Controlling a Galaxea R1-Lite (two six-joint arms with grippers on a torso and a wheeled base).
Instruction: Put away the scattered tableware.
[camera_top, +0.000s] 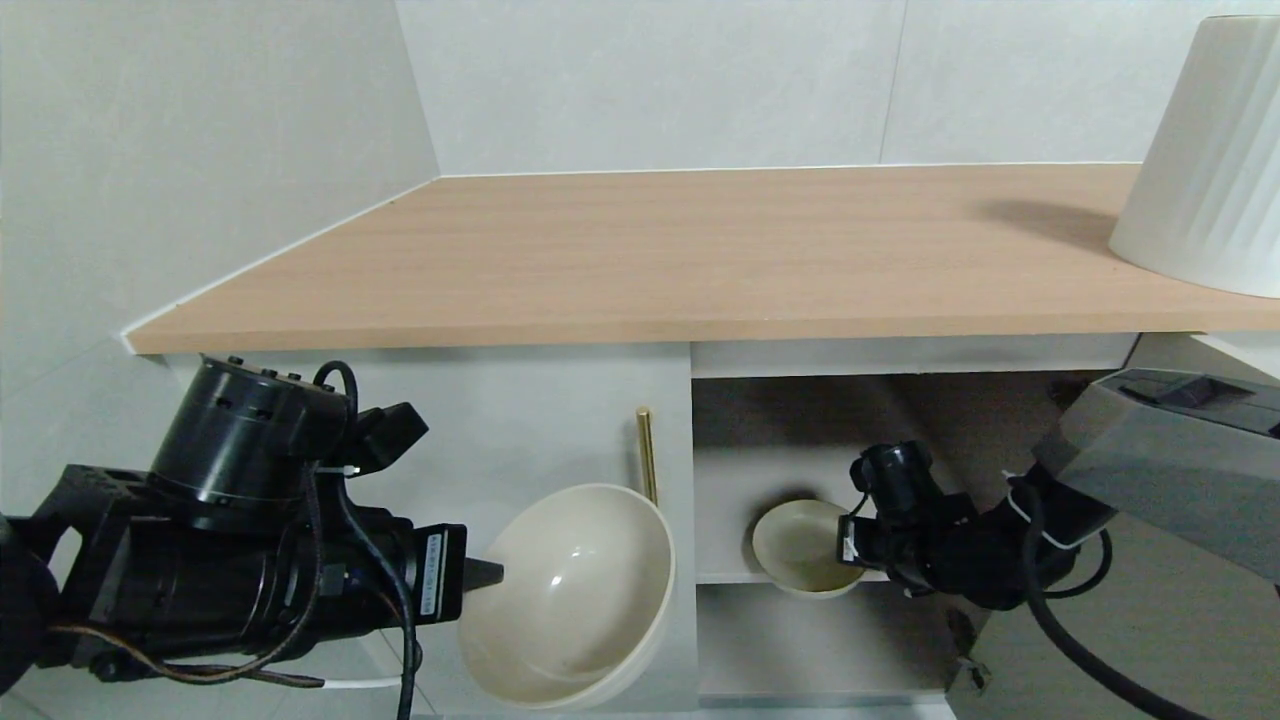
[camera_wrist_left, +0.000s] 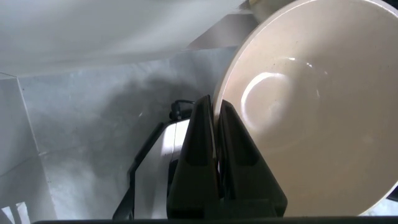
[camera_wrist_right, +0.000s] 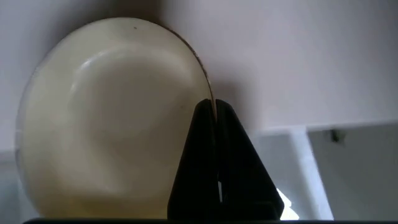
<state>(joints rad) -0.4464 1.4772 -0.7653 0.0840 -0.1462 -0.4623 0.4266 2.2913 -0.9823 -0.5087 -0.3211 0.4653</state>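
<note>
Jaws: left gripper (camera_wrist_left: 214, 109) pinches large glossy cream bowl (camera_top: 580, 590) by rim; right gripper (camera_wrist_right: 213, 107), small cream bowl (camera_top: 795, 545) likewise. Rigid, slick, probably breakable.

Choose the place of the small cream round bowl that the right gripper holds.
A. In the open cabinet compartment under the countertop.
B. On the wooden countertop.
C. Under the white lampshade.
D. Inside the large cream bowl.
A: the small cream round bowl, pinched at its rim by the right gripper, is in the open cabinet compartment below the wooden countertop.
</note>
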